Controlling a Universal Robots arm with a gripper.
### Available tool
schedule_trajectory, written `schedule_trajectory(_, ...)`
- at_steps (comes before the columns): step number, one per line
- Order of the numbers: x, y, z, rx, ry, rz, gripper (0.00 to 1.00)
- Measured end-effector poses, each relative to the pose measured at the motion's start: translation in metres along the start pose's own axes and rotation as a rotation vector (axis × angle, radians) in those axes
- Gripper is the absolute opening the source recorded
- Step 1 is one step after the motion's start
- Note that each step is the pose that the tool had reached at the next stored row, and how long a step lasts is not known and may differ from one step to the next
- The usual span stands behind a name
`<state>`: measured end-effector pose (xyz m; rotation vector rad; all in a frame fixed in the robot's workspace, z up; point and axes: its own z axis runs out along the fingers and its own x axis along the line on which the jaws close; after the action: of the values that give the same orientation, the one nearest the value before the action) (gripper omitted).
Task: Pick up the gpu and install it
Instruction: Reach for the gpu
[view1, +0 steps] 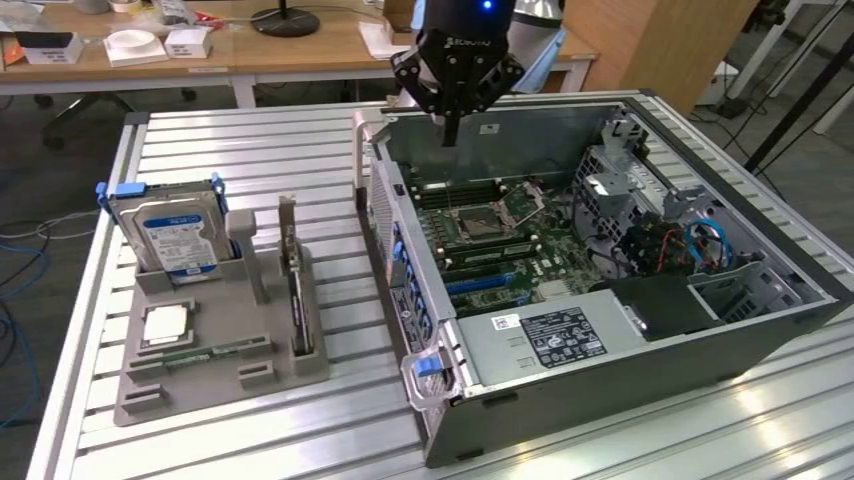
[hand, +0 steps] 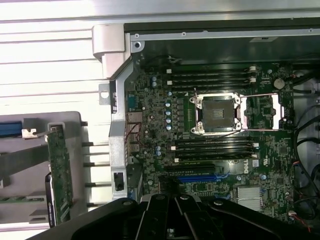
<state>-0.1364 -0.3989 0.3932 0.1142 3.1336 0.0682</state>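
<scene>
I have the claw (view1: 451, 136) shut, empty, over the motherboard; gpu (view1: 290, 285) sits on edge in the tray (view1: 200, 385), exterior view's left, long axis parallel to the case.

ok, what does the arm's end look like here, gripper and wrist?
The gripper is all black: a blocky body with white lettering across it, and angular linkage fingers tapering to narrow tips. Above it, a blue light glows on the wrist. In the wrist view the finger links look glossy black.
</scene>
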Motion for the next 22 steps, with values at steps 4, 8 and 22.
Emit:
schedule_trajectory(4, 0.003, -0.0002, 0.0000, 0.0000, 0.0000, 0.000, 0.11)
schedule_trajectory(8, 0.007, -0.0005, 0.0000, 0.0000, 0.0000, 0.000, 0.11)
schedule_trajectory(22, 0.018, -0.0013, -0.0001, 0.0000, 0.0001, -0.003, 0.11)
